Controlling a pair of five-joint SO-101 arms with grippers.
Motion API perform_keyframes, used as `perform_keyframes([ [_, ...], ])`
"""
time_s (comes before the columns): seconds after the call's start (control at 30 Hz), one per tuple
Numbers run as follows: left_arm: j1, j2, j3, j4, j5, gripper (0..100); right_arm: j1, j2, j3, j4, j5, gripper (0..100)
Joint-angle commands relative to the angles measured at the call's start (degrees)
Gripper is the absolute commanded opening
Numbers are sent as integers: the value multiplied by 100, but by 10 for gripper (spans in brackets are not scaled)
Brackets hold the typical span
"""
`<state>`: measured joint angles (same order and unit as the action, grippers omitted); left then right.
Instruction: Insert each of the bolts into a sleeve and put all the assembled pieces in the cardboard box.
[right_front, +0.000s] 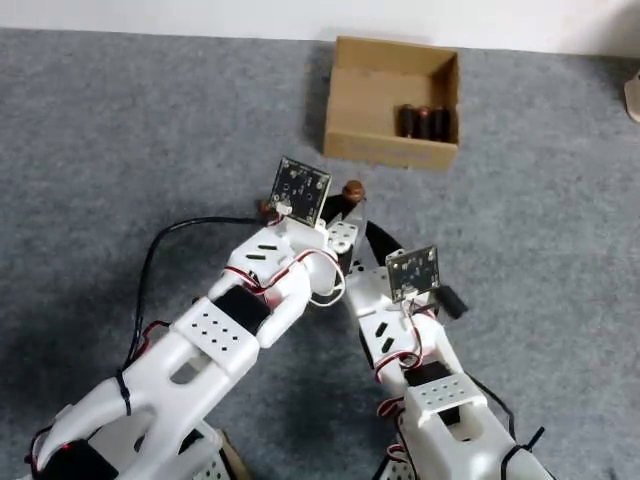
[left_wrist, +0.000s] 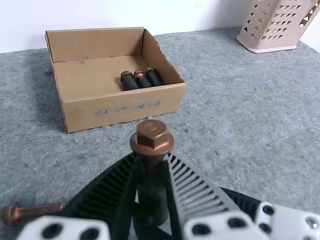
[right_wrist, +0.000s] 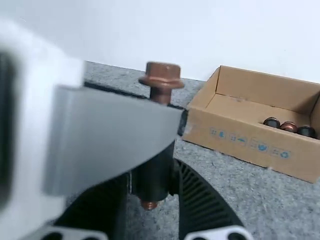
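Bolt (left_wrist: 151, 139) upright in sleeve (left_wrist: 150, 197), tight in left tool (left_wrist: 151, 162) and right tool (right_wrist: 152, 174)

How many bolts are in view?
5: three sleeved bolts in the cardboard box, one sleeved bolt in the left gripper, one bare bolt on the table. More may be hidden.

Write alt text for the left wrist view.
The left gripper clamps an upright dark sleeve with a copper bolt seated in it. Beyond it stands the open cardboard box holding three assembled pieces; a loose bolt lies on the grey mat.
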<state>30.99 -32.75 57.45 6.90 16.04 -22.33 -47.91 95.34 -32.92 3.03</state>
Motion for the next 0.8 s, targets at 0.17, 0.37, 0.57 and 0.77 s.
perform_keyframes([
  [0.17,57,-75,84,-18,-141,5,4,-92,558,-4,70,4],
  [0.37,75,-92,215,-18,-202,77,4,-92,558,40,70,4],
  [0.57,92,-92,725,-26,-747,458,4,-101,558,136,70,4],
  [0.77,48,-127,620,-18,-747,584,13,-101,558,136,70,4],
])
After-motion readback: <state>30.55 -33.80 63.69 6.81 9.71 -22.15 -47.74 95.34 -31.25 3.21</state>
